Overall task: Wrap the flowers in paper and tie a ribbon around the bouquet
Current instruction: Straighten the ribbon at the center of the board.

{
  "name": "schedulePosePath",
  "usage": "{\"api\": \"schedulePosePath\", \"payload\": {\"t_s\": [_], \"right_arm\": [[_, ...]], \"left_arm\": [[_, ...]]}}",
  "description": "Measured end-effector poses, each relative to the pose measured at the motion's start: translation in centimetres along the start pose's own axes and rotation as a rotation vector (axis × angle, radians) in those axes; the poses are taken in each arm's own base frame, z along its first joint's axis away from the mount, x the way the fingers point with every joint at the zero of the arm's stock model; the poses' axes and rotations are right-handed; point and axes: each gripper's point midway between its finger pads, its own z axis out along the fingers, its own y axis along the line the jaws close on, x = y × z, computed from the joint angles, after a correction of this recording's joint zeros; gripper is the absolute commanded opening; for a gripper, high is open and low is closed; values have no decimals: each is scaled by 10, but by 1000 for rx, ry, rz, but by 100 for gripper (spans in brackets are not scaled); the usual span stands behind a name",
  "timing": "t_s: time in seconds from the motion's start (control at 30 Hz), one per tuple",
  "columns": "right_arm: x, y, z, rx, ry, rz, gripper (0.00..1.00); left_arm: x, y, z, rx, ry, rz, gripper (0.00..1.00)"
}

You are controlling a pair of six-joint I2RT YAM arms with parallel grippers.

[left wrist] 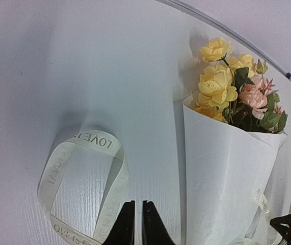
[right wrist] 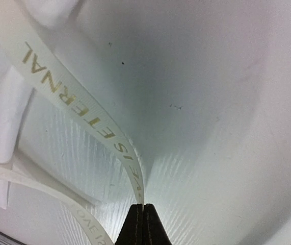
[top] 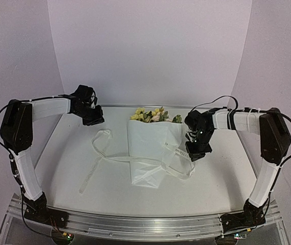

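right closed, left slightly open: right gripper (right wrist: 143, 210) pinches ribbon (right wrist: 79, 109) at its very tip, left gripper (left wrist: 135, 209) empty by the ribbon's loop; bouquet (top: 153, 145) lies flat between them; risk: shallow pinch slips, or a tug unrolls the paper (left wrist: 227, 173)

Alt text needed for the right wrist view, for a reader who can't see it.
The right claw is shut on the ribbon, a cream strip with gold lettering that climbs from it toward the upper left. Folds of white paper lie along the left edge on the white table.
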Motion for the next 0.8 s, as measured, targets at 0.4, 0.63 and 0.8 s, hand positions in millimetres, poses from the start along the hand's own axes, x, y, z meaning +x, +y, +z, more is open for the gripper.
{"api": "schedulePosePath", "payload": {"t_s": [0.4, 0.63, 0.8], "right_arm": [[0, 2, -39, -38, -77, 83, 0], [12, 1, -55, -68, -108, 122, 0], [16, 0, -58, -79, -121, 132, 0]], "left_arm": [[46, 15, 54, -113, 119, 75, 45], [60, 31, 86, -226, 154, 140, 47], [56, 31, 91, -261, 136, 161, 31]]}}
